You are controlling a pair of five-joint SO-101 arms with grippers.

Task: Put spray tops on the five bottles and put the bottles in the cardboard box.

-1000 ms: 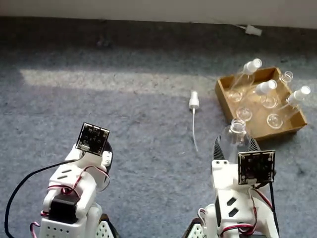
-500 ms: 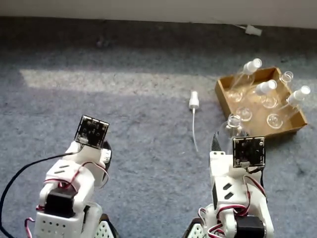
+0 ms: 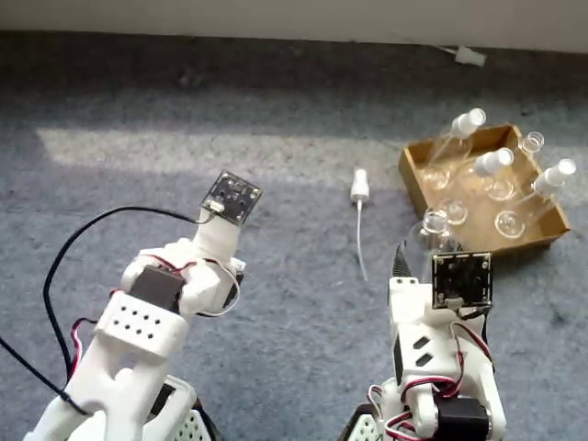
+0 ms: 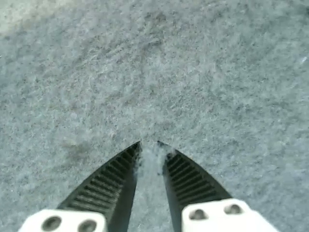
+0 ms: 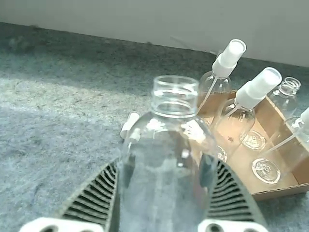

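Gripping an uncapped clear bottle beside the cardboard box.
The right end effector clamps the bottle just short of the box, which holds three sprayer-topped bottles. A loose spray top lies ahead on the grey carpet. The left end effector hangs slightly parted, empty. A pale wall lies beyond.

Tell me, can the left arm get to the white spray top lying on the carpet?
Probably yes. The left tool holds nothing, and only bare carpet lies between it and the spray top. The right tool, gripping a bottle, sits off to one side.
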